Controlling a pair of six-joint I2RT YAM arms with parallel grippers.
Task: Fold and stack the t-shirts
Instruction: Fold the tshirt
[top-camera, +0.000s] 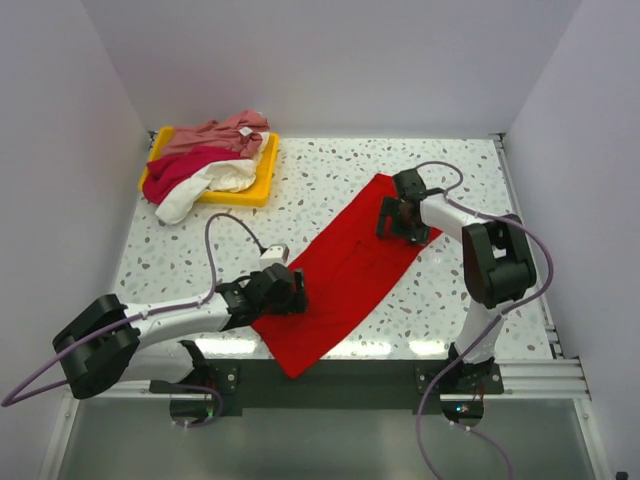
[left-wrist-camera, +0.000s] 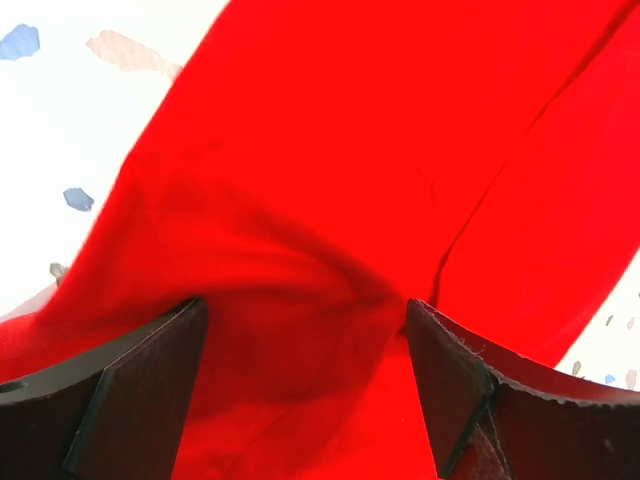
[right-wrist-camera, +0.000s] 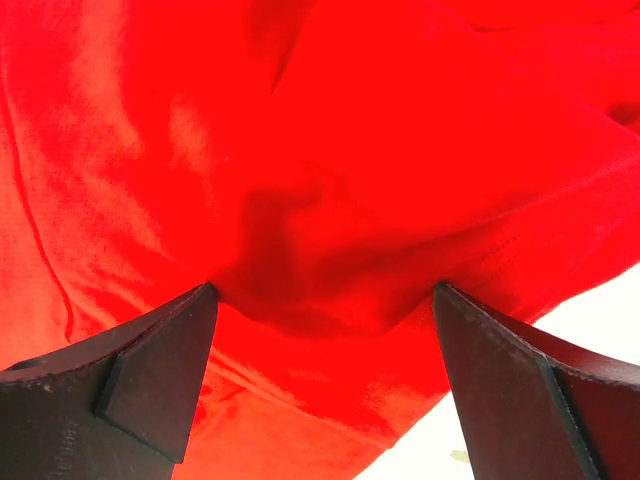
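Observation:
A bright red t-shirt (top-camera: 345, 275) lies as a long diagonal strip across the middle of the table. My left gripper (top-camera: 288, 293) rests on its near-left edge, open, with a soft bulge of red cloth (left-wrist-camera: 380, 130) between the wide-apart fingers (left-wrist-camera: 150, 370). My right gripper (top-camera: 396, 222) presses on the far right end of the shirt, also open, straddling a fold of the same cloth (right-wrist-camera: 350, 120) close to its hemmed edge. A dusty pink shirt (top-camera: 215, 135), a crimson one (top-camera: 180, 172) and a cream-white one (top-camera: 215, 183) lie crumpled together at the back left.
The three crumpled shirts sit on a shallow yellow tray (top-camera: 262, 185) at the back left corner, the white one spilling over its near rim. White walls close the speckled table (top-camera: 300, 205) on three sides. Cables loop off both arms.

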